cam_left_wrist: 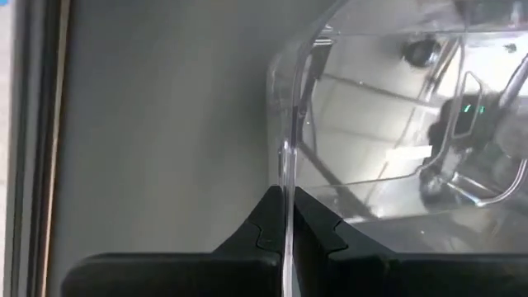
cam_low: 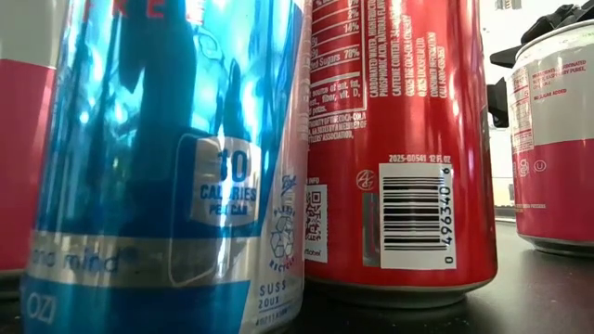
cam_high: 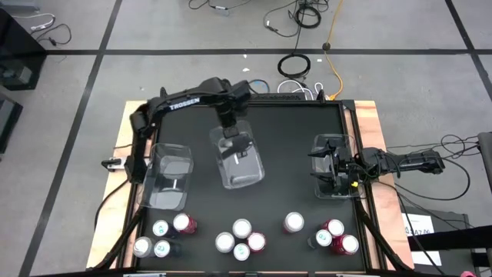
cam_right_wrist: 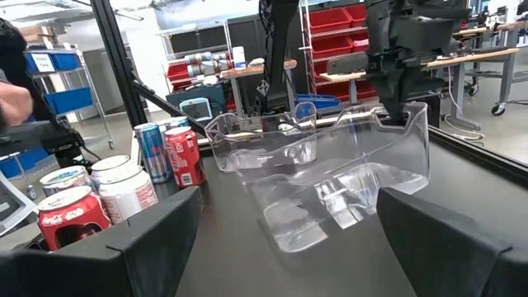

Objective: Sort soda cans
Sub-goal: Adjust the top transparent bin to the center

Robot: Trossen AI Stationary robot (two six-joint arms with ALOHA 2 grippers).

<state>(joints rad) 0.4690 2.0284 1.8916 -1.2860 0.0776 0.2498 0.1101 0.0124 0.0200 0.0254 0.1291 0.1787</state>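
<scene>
Several soda cans [cam_high: 242, 228], red, pinkish and silver-blue, stand in clusters along the table's near edge; the low view shows them close up [cam_low: 399, 139]. Three clear plastic bins are on the dark table. The left bin [cam_high: 167, 178] rests on its bottom. The right bin [cam_high: 332, 175] sits at my right gripper [cam_right_wrist: 280, 247], which is open, points level and holds nothing. My left gripper [cam_high: 234, 145] is shut on the middle bin [cam_high: 242, 165]. My left gripper pinches the middle bin's far end wall at its rim [cam_left_wrist: 287, 186], one finger inside the bin and one outside. The fingers [cam_left_wrist: 318, 227] come from above and point down. The bin is tilted, its held end [cam_right_wrist: 404, 124] raised; whether its low end [cam_right_wrist: 297, 227] touches the table I cannot tell.
Bare table lies between the bins and the row of cans. Wooden boards edge the table left and right [cam_high: 123, 131]. Cables [cam_high: 296, 65] lie on the floor beyond the far edge. Shelves with red bins show in the room beyond the table [cam_right_wrist: 330, 21].
</scene>
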